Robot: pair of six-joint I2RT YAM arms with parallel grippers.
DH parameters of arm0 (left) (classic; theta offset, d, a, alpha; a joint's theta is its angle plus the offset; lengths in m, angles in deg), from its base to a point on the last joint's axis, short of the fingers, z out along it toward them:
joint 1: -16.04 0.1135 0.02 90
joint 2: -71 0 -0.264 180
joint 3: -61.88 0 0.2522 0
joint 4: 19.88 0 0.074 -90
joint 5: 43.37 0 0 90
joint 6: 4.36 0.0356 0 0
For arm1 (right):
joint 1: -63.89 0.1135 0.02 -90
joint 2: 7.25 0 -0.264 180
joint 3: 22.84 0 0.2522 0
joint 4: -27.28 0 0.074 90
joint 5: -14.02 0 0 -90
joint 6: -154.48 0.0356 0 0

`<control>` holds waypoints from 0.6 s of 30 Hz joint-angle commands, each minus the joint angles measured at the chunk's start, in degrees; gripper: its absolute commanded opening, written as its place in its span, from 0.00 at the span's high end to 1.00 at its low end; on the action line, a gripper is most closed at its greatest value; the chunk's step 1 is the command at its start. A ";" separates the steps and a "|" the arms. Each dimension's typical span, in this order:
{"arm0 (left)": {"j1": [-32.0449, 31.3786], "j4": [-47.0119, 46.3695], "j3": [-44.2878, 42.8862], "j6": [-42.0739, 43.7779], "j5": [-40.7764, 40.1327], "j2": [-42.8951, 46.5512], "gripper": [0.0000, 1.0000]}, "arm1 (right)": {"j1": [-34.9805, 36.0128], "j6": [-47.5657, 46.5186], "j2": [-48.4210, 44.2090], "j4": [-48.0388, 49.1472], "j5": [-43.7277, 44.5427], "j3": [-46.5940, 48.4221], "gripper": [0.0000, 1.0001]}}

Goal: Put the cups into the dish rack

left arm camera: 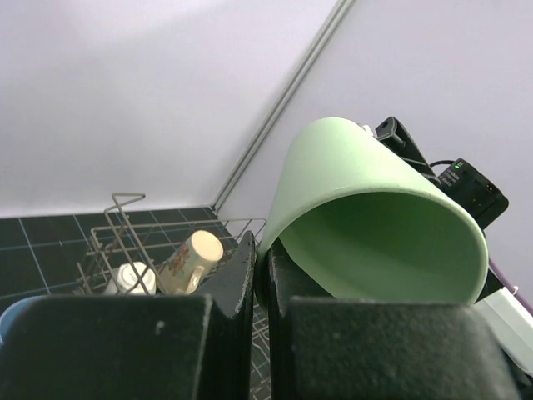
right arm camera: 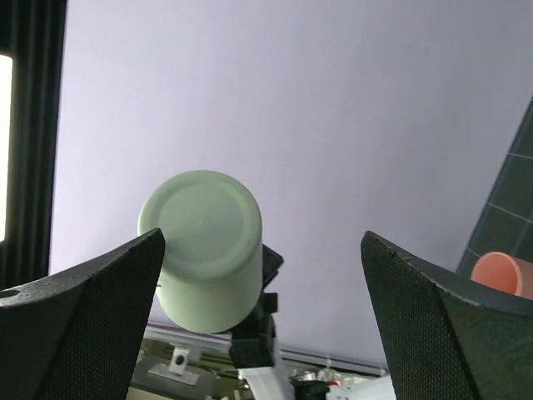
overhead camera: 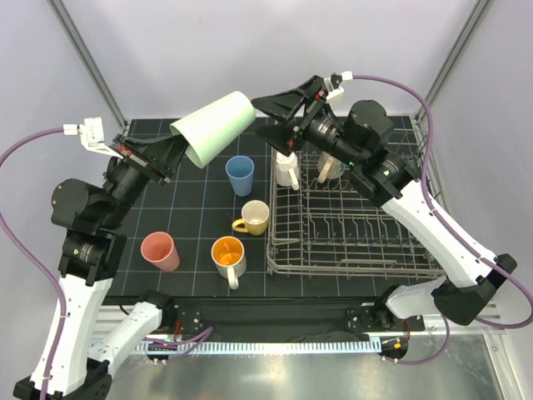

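Note:
My left gripper (overhead camera: pixel 179 147) is shut on the rim of a pale green cup (overhead camera: pixel 215 127) and holds it high above the mat, lying sideways with its base toward the right arm. In the left wrist view the cup's wall (left arm camera: pixel 375 225) is pinched between the fingers (left arm camera: pixel 241 275). My right gripper (overhead camera: pixel 265 121) is open and empty, facing the cup's base (right arm camera: pixel 204 242) from close by, apart from it. The grey wire dish rack (overhead camera: pixel 358 229) holds a white mug (overhead camera: pixel 287 169) and a cream cup (overhead camera: pixel 329 167). Blue (overhead camera: pixel 240 175), yellow (overhead camera: pixel 252 217), orange-inside (overhead camera: pixel 227 254) and pink (overhead camera: pixel 160 251) cups stand on the mat.
The black gridded mat (overhead camera: pixel 191 200) covers the table left of the rack. Grey walls and metal frame posts (overhead camera: pixel 87 58) close the back. The arm bases sit at the near edge.

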 commanded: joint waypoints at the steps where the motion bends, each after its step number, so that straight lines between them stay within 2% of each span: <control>1: 0.05 -7.28 -0.16 2.62 -1.31 -0.47 1.00 | 2.87 5.12 1.12 5.47 4.05 3.48 0.00; 6: -0.04 -8.09 -1.13 2.80 -2.00 -1.61 1.00 | 4.28 6.09 2.79 5.47 4.58 4.80 0.00; 12: -0.04 -4.85 -1.92 3.06 -8.59 0.50 1.00 | 4.20 2.93 -2.65 8.11 9.85 -1.35 0.00; 18: -0.04 -4.48 -0.79 1.92 -5.71 1.03 1.00 | 5.96 0.46 -3.19 7.58 10.39 0.05 0.00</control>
